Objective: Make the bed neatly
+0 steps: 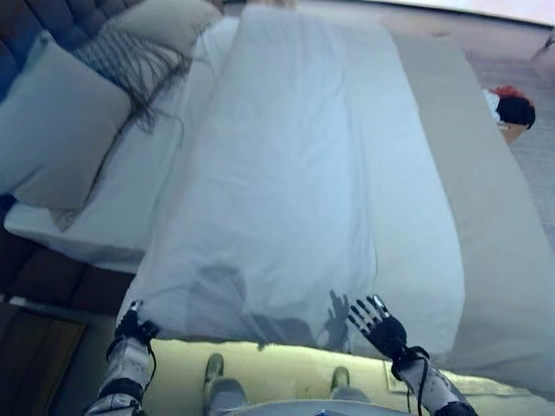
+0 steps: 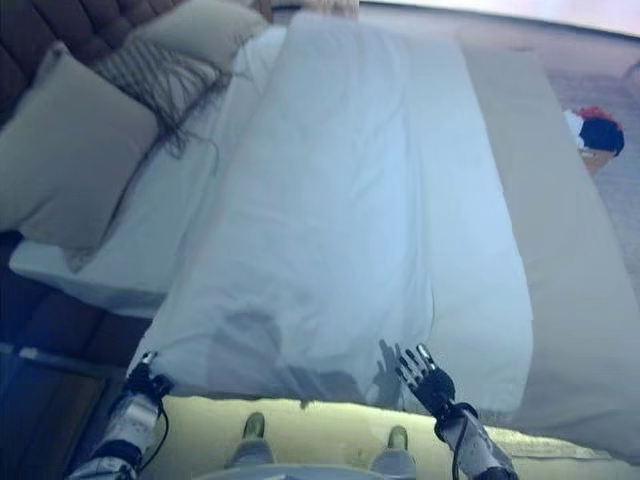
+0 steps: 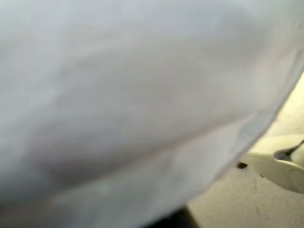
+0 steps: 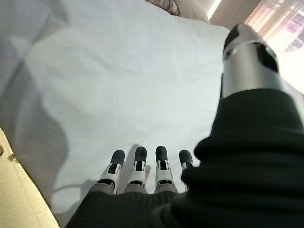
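Lifting the near edge of the sheet on the bed

The bed fills the view, with the white sheet laid across its middle from side to side and the pillows stacked at the head end on the robot's left. The right hand lies near the sheet's near edge, fingers straight and spread, holding nothing. The left hand sits at the near left corner; its fingers are hidden by cloth, so I cannot tell their state. Best to lift up and outward; the covered bed to the right leaves room.
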{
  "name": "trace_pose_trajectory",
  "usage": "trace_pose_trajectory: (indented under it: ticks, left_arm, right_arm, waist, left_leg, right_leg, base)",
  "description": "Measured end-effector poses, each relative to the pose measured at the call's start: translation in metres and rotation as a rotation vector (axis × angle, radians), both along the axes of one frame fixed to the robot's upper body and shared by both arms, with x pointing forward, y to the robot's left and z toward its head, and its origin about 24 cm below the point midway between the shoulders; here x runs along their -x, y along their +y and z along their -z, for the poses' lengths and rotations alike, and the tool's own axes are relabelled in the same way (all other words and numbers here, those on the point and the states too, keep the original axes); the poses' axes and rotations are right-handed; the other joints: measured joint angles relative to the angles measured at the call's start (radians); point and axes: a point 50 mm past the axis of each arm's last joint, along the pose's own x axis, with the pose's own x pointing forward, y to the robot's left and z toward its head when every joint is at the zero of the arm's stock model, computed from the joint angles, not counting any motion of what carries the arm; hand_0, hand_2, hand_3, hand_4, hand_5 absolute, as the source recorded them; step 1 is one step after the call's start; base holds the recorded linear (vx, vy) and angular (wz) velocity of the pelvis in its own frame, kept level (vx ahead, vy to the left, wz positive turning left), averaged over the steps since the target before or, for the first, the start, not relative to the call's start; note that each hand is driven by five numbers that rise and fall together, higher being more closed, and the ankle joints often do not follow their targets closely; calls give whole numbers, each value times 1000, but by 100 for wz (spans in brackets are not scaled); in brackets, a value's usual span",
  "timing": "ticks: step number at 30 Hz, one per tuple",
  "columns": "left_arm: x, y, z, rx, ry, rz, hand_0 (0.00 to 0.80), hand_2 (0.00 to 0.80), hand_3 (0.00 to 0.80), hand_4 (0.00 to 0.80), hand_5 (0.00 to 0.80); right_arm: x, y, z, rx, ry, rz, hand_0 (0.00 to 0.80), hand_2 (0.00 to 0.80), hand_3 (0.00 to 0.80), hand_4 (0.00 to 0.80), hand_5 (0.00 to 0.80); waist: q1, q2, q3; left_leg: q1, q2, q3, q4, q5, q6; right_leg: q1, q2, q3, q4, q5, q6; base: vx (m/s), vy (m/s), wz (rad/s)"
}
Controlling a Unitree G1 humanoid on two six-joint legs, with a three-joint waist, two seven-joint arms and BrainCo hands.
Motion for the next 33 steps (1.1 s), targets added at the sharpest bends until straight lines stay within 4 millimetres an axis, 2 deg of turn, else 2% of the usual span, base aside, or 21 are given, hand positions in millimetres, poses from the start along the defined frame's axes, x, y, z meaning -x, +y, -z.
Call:
trace_pose_trajectory:
  ticks: [3, 6, 10, 12, 13, 17, 18, 20, 22, 25, 29, 33]
  left_arm:
    - [-15, 9, -14, -31, -39, 8, 800, 800, 800, 800, 800]
    - [-41, 14, -36, -69, -134, 27, 800, 800, 800, 800, 800]
    - [-60, 15, -55, -90, -223, 36, 800, 800, 800, 800, 800]
    - [-67, 13, -61, -96, -258, 50, 800, 800, 800, 800, 800]
    - [-69, 12, -64, -101, -271, 60, 800, 800, 800, 800, 800]
    - [-77, 4, -67, -113, -300, 92, 800, 800, 800, 800, 800]
    - [-78, 2, -68, -114, -312, 92, 800, 800, 800, 800, 800]
    - [-79, 0, -69, -105, -340, 77, 800, 800, 800, 800, 800]
    - [-80, -1, -70, -106, -356, 72, 800, 800, 800, 800, 800]
    - [-82, -1, -73, -109, -369, 65, 800, 800, 800, 800, 800]
    - [-88, -1, -78, -97, -384, 50, 800, 800, 800, 800, 800]
    - [-92, -1, -76, -122, -293, 45, 800, 800, 800, 800, 800]
  right_arm:
    - [-10, 4, -6, -4, -58, -12, 0, 0, 0, 0, 0]
    - [-27, 11, -19, -19, -160, -45, 0, 0, 0, 0, 0]
    - [-47, 10, -33, -14, -244, -38, 0, 0, 0, 0, 0]
    - [-53, 8, -39, -17, -269, -27, 0, 0, 0, 0, 0]
    - [-55, 6, -41, -15, -279, -21, 0, 0, 0, 0, 0]
    - [-60, -11, -50, 17, -307, 9, 0, 0, 0, 0, 0]
    - [-61, -13, -52, 18, -316, 21, 0, 0, 0, 0, 0]
    - [-63, -14, -54, 18, -335, 13, 0, 0, 0, 0, 0]
    - [-66, -12, -57, 18, -353, -8, 0, 0, 0, 0, 0]
    - [-73, -11, -64, 14, -393, -37, 0, 0, 0, 0, 0]
    - [-81, -12, -77, 21, -441, -65, 0, 0, 0, 0, 0]
    - [-93, -9, -96, 22, -518, -88, 0, 0, 0, 0, 0]
  waist:
    - [13, -26, 49]
    - [20, -46, 121]
    - [22, -58, 173]
    - [22, -58, 199]
    - [18, -57, 207]
    - [12, -35, 243]
    - [12, -31, 255]
    - [8, -26, 263]
    - [-7, -23, 269]
    - [-12, -21, 275]
    - [-13, -11, 281]
    - [-18, -6, 284]
  left_leg:
    - [-38, 5, -4, 49, -11, -13]
    - [-121, 8, -21, 132, -24, -10]
    - [-238, -2, -48, 273, -74, 3]
    - [-283, -17, -55, 352, -106, 8]
    - [-310, -29, -59, 391, -122, 22]
    - [-406, -72, -55, 531, -176, 44]
    - [-420, -76, -47, 551, -181, 41]
    - [-459, -88, -43, 589, -196, 55]
    - [-495, -94, -42, 614, -198, 52]
    - [-539, -98, -45, 640, -204, 47]
    - [-609, -94, -62, 669, -202, 49]
    - [-645, -90, -76, 675, -201, 50]
  right_leg:
    - [-37, 3, 6, 49, -13, -3]
    - [-124, 1, 7, 172, -56, -11]
    - [-257, -18, 23, 359, -130, -19]
    - [-320, -36, 45, 467, -174, -17]
    - [-349, -49, 53, 513, -193, -16]
    - [-466, -85, 119, 648, -234, 0]
    - [-488, -90, 132, 666, -236, 1]
    - [-537, -93, 161, 698, -238, 5]
    - [-581, -93, 179, 728, -243, 10]
    - [-650, -90, 202, 776, -252, 10]
    - [-745, -80, 210, 861, -279, -11]
    - [-796, -71, 209, 896, -292, -25]
  base:
    - [-93, -99, 0]
    - [-136, -80, 9]
    - [-86, -14, 2]
    - [-53, 65, 2]
    - [-58, 109, 1]
    - [-55, 163, -8]
    - [-41, 192, -15]
    - [-45, 157, -16]
    - [-45, 131, -6]
    - [43, 82, -10]
    - [-61, 59, 0]
    - [-37, 54, -2]
